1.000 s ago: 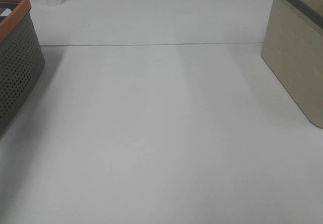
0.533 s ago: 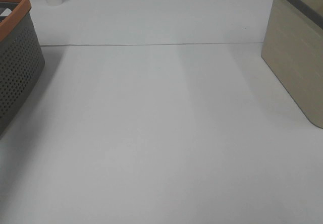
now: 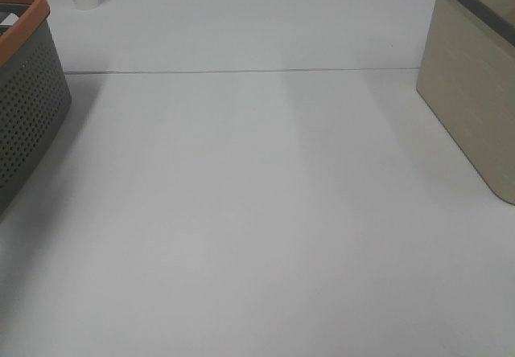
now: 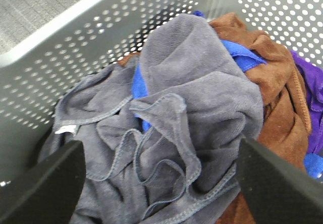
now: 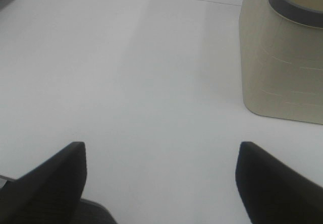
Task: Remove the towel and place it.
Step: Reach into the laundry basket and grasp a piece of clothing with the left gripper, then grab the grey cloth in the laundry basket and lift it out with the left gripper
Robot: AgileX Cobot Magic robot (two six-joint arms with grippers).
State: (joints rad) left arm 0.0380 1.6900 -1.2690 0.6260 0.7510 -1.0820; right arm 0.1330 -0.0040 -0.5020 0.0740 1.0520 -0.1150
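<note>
Towel shows a white tag, writing unreadable.

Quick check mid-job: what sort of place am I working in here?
Most likely a test bench staged for laundry sorting: a white table, a perforated grey basket heaped with towels, the dark grey towel on top, and a beige bin on the other side.
</note>
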